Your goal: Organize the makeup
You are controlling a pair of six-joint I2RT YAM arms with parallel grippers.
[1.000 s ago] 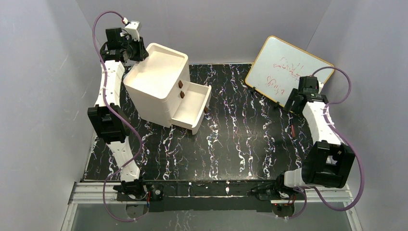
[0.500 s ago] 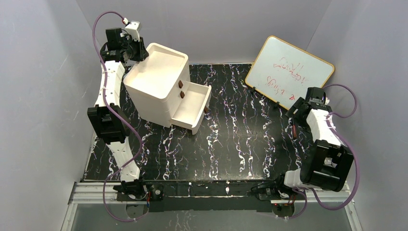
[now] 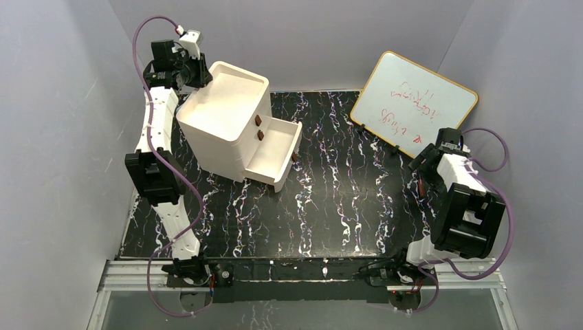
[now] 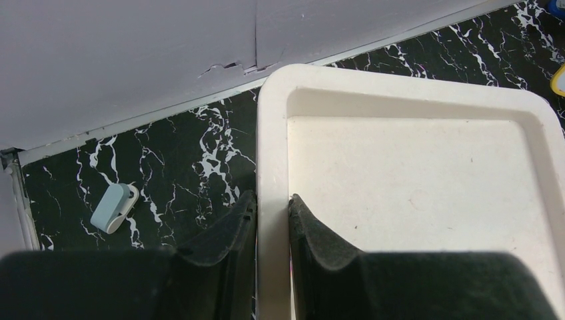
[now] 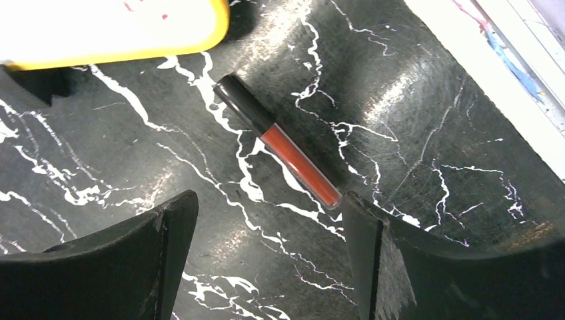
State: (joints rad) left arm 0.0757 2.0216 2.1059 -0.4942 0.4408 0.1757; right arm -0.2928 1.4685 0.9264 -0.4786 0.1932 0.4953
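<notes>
One piece of makeup shows: a thin red tube with a black cap (image 5: 276, 150), lying flat on the black marbled mat (image 5: 426, 113). My right gripper (image 5: 270, 200) hangs open just above the tube; the red end lies beside the right fingertip (image 5: 360, 220), with nothing between the jaws. In the top view this gripper (image 3: 426, 163) is below the whiteboard's lower corner. My left gripper (image 4: 272, 200) is shut on the back rim of the cream drawer box (image 4: 273, 133), at the far left in the top view (image 3: 201, 74). No other makeup is in view.
The cream drawer box (image 3: 227, 117) has its bottom drawer (image 3: 271, 157) pulled open. The yellow-framed whiteboard (image 3: 412, 100) leans at the back right, its corner (image 5: 113, 27) close above the tube. A small pale-blue and white piece (image 4: 114, 208) lies behind the box.
My right arm has drawn back from the whiteboard's edge toward the near right and lowered over the tube, its jaws narrowing slightly. The left arm has not moved.
</notes>
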